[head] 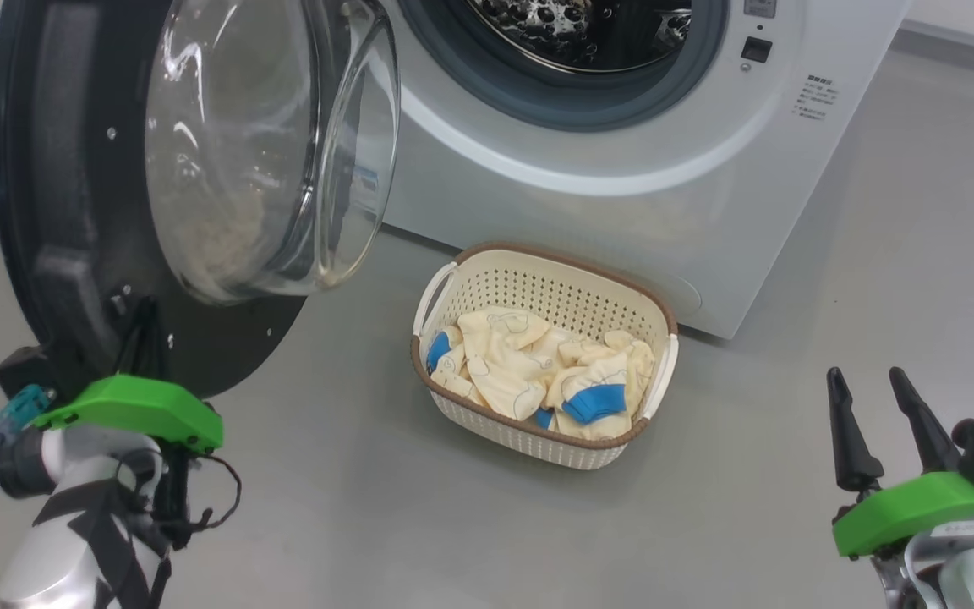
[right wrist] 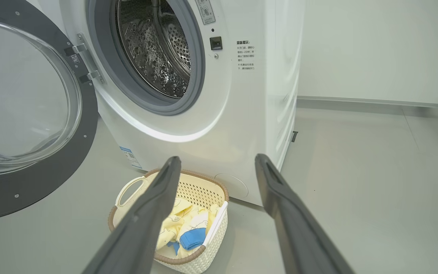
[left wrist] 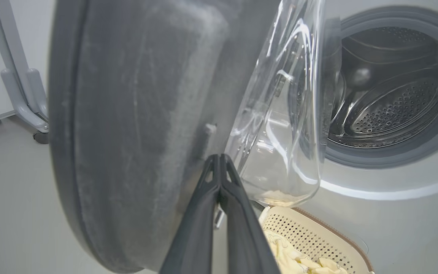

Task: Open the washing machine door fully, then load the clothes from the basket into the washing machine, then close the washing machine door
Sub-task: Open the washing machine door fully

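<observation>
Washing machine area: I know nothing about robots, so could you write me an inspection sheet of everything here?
Surface: grey floor, smooth.
Job's things: washing machine door standing wide open; washing machine, no garments seen in the visible part of its drum; clothes piled in the basket, which stands on the floor before the machine.
Clutter: nothing seen.
Grippers: left gripper, jaws shut, close to the door's inner side; right gripper, jaws open, empty.
Cables: black cable looping at the left wrist.
Surroundings: white wall; grey wheeled frame leg.
</observation>
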You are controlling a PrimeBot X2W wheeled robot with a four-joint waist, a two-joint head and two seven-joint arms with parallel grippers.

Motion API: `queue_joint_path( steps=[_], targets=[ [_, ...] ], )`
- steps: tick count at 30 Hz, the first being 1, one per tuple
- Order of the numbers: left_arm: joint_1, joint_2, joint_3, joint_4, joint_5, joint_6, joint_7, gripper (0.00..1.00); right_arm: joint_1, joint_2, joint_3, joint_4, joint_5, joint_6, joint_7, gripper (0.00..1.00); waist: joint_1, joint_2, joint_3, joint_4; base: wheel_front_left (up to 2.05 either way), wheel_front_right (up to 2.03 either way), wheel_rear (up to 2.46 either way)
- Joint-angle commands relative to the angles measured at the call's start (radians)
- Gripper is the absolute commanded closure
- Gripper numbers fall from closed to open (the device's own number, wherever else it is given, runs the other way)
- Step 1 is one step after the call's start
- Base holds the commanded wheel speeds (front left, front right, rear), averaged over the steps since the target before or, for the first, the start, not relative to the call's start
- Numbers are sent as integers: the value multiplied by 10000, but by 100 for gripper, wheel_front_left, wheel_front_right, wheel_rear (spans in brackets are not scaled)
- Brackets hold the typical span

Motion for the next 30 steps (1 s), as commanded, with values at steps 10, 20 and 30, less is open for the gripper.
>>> queue_joint_path(
  steps=[10,20,30],
  targets=[
    [-532,885,1197,-398,-193,331,-145,100,-636,-851,365,-478,-97,-27,-97,0,-1,0,945,36,0,0,0],
    [-867,1268,1911,-464,-273,409,-152,100,-693,-1489,424,-769,-57,-27,-11,0,-1,0,1928,-3,0,0,0],
    [-1549,1533,2725,-46,-381,121,-154,100,-533,-2161,75,-1599,-125,-27,539,0,-1,0,3020,280,0,0,0]
  ],
)
